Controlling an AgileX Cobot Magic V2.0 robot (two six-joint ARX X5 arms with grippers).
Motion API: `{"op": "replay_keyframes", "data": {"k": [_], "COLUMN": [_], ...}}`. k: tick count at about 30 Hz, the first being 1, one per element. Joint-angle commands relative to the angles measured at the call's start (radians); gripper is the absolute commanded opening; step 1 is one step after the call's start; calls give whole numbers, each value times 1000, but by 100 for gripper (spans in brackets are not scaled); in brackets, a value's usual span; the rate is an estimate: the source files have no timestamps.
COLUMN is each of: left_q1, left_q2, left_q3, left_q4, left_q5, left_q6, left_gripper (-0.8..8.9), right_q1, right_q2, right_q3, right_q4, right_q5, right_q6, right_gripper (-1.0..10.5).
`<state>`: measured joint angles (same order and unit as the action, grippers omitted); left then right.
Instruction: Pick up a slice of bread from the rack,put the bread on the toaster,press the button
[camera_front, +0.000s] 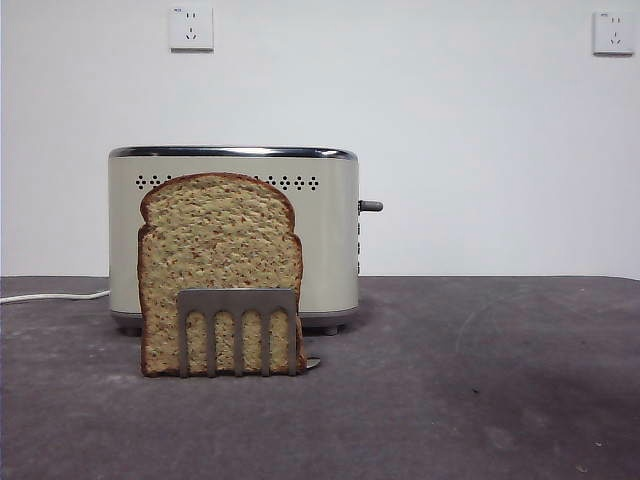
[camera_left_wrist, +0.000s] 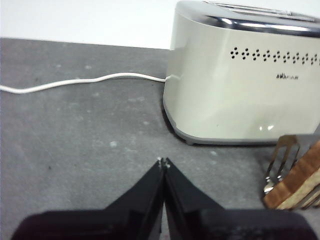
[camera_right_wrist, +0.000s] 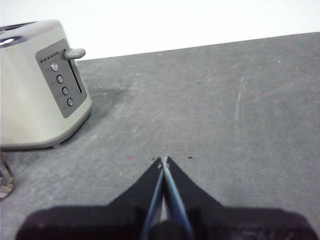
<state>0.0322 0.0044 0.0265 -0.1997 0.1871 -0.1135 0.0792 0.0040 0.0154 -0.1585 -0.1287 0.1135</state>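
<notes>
White cord (camera_front: 55, 296) trailing off at the left edge of the grey table (camera_front: 480, 400). Then the bread (camera_front: 220, 260), upright in the rack (camera_front: 238, 330), just in front of the toaster (camera_front: 330, 240); lever (camera_front: 371, 206) jutting from the toaster's narrow right end, untouched. Left gripper (camera_left_wrist: 163, 161) low over the table beside the toaster, jaws pressed together, holding nothing; right gripper (camera_right_wrist: 163, 160) likewise closed and empty, facing the lever end. Best begun by opening the left jaws wide, pinching the domed crust above the rack and lifting straight up.
</notes>
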Motion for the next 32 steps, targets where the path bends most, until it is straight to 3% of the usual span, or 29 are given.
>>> {"op": "replay_keyframes", "data": {"k": [1,3,6,10,17,22,32], "left_q1": [2,2,2,2,2,2,2], "left_q2": [-2,-2,-2,-2,2,2,152], "left_q3": [-9,-8,-7,12,140,266,540], "left_q4": [-11,-11,-11,-17,-59,-127,-287], "left_q5": [6,14,53,111,141,189,342], "left_q6": [-136,-171,-179,-214,-228,-227,-135], "left_gripper": [-4,-4,-6,-8,-8,-8,-8], "right_q1": [1,1,1,1,1,2,3], "right_q2": [-3,-3,-2,8,95,227,527], "right_q3": [-10,-10,-9,17,161,321,753], "right_q4": [-7,-7,-7,-7,-8,-51,-439], "right_q5": [-3,-3,-4,-30,-61,-136,-269], "right_q6": [154,254,275,356,352,284,-11], "right_gripper": [1,1,-8,-12,-12,-12,-12]}}
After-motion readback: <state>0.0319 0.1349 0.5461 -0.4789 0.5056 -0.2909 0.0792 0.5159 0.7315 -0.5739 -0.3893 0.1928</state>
